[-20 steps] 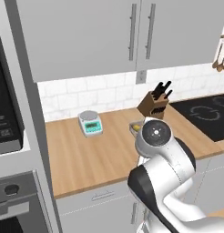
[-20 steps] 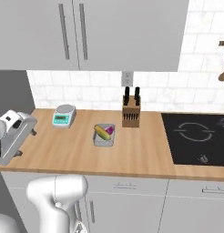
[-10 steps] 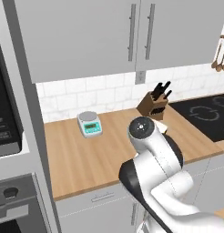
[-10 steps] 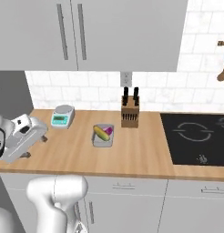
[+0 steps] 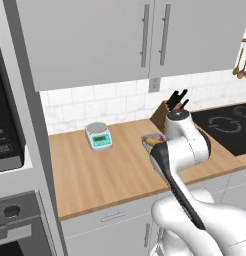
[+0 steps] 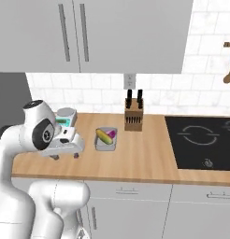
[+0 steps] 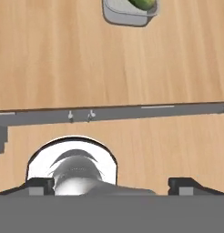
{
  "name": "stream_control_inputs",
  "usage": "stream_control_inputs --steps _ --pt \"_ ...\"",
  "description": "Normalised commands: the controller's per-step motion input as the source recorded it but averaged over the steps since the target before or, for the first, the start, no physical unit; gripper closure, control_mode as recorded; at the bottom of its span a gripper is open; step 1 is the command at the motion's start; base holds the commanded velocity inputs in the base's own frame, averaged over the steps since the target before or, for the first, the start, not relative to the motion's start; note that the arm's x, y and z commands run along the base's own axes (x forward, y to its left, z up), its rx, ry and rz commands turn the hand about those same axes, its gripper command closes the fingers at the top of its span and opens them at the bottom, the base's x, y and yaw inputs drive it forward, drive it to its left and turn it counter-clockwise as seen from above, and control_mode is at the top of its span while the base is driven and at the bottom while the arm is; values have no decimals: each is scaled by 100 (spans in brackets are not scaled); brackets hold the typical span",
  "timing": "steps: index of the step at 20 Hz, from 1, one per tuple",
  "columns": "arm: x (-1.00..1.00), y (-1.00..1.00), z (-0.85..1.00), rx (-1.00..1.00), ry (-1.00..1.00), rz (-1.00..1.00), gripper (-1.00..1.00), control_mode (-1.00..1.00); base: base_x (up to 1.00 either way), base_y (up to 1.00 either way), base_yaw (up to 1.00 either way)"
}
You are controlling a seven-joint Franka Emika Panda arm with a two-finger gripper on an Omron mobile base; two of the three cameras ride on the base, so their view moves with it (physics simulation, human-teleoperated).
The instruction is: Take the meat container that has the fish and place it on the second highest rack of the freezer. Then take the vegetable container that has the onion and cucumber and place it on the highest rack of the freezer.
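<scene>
Warm light-brown wood-grain tabletop (image 6: 145, 158), a pale grey tray (image 6: 105, 145) with the yellow-green cucumber (image 6: 104, 136) and purple onion (image 6: 112, 134), black cooktop (image 6: 201, 142) with thin white rings, white tile backsplash (image 6: 103, 95).

A wooden worktop (image 6: 145, 158) is carrying a grey tray (image 6: 106, 140), a knife block (image 6: 133, 119) at the far wall, and a scale (image 5: 98, 136) sitting left.

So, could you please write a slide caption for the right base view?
Gripper hovering over the wooden counter, left of the grey tray holding cucumber and onion.
</scene>
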Motion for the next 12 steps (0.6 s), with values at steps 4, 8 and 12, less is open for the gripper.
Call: stream_control_inputs --steps 4,8,12 --pt "18 -77 -46 20 -41 -27 -100 -100 0 0 0" --pt "67 -53 -3 26 -11 -28 -100 -100 0 0 0" --pt "69 -29 0 37 1 -30 -100 -100 0 0 0"
